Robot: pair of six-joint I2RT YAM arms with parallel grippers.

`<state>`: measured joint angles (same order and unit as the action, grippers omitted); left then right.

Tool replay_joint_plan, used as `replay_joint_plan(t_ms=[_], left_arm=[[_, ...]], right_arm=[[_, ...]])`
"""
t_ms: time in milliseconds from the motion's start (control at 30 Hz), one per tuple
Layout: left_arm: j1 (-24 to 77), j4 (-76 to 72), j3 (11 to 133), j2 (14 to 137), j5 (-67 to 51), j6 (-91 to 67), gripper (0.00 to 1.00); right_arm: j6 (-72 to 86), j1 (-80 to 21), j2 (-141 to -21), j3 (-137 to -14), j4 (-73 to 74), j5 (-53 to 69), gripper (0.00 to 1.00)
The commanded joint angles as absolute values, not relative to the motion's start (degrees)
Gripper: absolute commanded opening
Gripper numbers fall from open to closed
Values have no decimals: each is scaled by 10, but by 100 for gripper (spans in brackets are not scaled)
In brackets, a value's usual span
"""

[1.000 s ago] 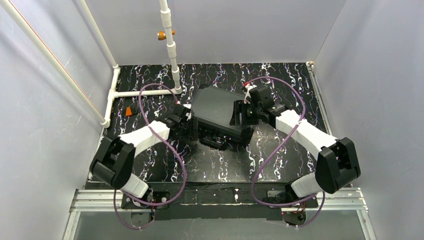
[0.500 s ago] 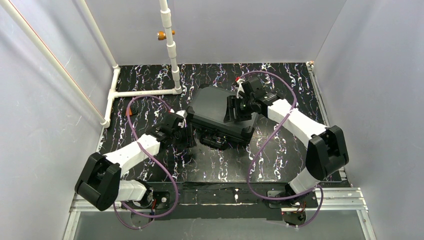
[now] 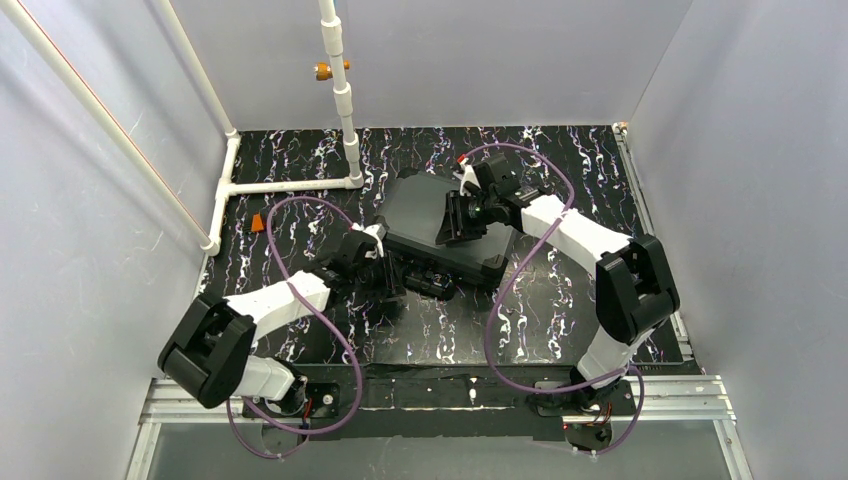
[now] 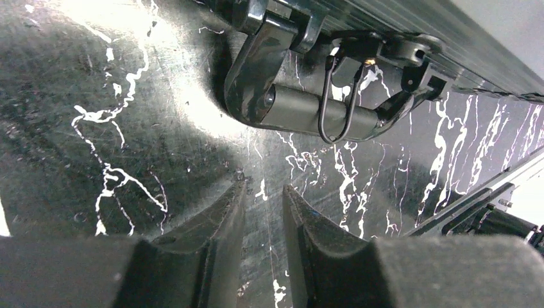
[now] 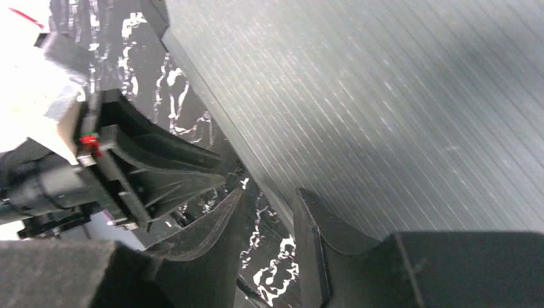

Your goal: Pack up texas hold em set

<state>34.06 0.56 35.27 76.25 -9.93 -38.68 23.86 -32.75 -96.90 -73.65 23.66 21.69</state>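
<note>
The texas hold em set shows as a black hard case lying at the table's middle with its ribbed lid down; chips and cards are hidden. Its front handle, with a wire latch loop, lies on the marbled table. My left gripper hangs just in front of that handle, its jaws a narrow gap apart with only table between them. My right gripper sits at the lid's edge, jaws apart and holding nothing, with one finger beside the lid's rim.
A small orange block lies at the left near the white pipe frame. A vertical white pipe rises behind the case. Grey walls close in on three sides. The left arm's wrist shows close by in the right wrist view.
The left gripper slid round to the case's front by the handle and its jaws narrowed. The right gripper moved left across the lid and also narrowed.
</note>
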Motion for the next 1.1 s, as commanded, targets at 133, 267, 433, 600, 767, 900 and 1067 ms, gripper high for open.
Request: replay_joint_plan(t_ms=[133, 267, 433, 600, 767, 900, 1067], left_arm=[[362, -26, 362, 807, -104, -400, 23], [366, -28, 367, 820, -101, -401, 20], [370, -30, 371, 833, -99, -402, 17], [374, -32, 377, 843, -100, -402, 14], [380, -34, 389, 859, -102, -405, 12], [385, -34, 400, 870, -97, -407, 12], [387, -36, 408, 884, -91, -414, 11]], right_arm=[[248, -339, -1010, -733, 188, 271, 42], [245, -343, -1021, -731, 186, 270, 38], [242, -343, -1026, -692, 185, 255, 21], [230, -343, -1028, -651, 187, 235, 3], [218, -342, -1030, -628, 197, 210, 1], [210, -342, -1026, -614, 202, 192, 1], [205, -342, -1024, -597, 205, 180, 1]])
